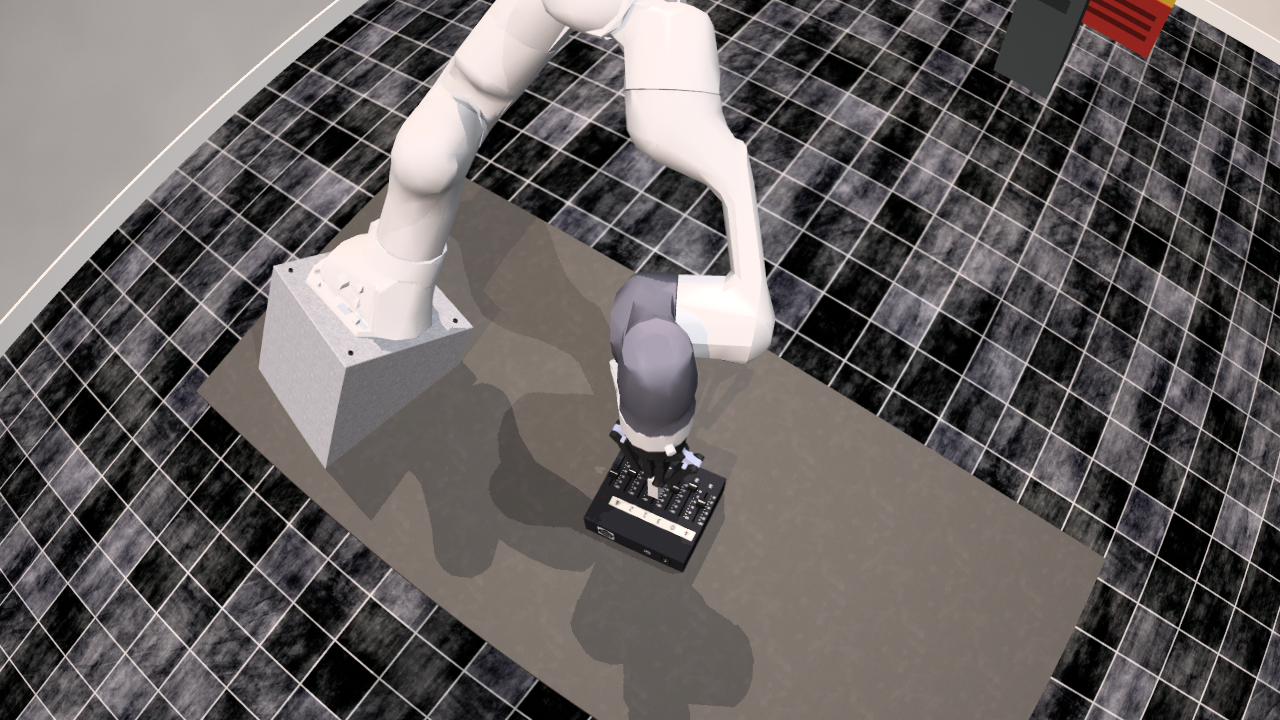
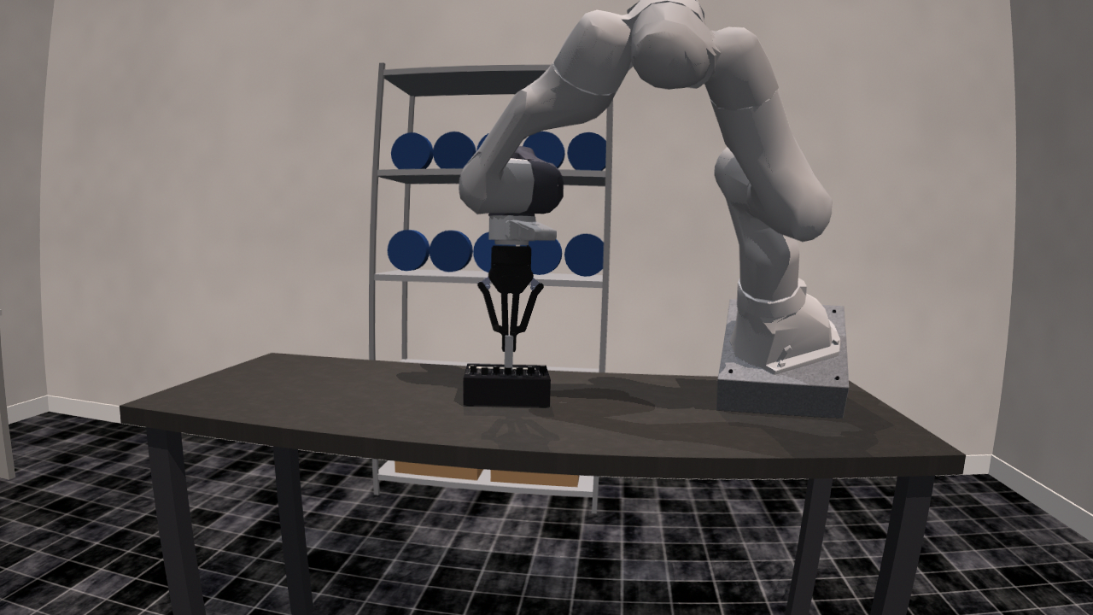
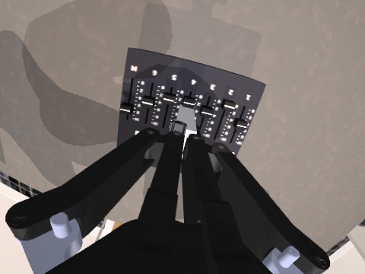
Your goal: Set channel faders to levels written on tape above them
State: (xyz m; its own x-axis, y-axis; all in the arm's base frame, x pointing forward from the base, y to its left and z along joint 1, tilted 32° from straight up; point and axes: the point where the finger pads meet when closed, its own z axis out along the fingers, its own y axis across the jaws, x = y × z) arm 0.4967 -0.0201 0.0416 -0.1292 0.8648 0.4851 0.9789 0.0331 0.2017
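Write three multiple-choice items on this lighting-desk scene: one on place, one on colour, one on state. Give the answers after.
1. Where does the lighting desk stand?
A. on the table
B. on the floor
C. on the shelf rack

2. What colour are the round things on the shelf rack?
A. red
B. dark blue
C. yellow

3. How is the gripper?
A. wide open
B. shut on a loose box
C. shut, holding nothing

Answers:
1. A, the exterior view shows the desk on the table top.
2. B, both shelf rows hold dark blue discs.
3. C, in the wrist view the fingers stand together above the middle faders, with nothing between them.
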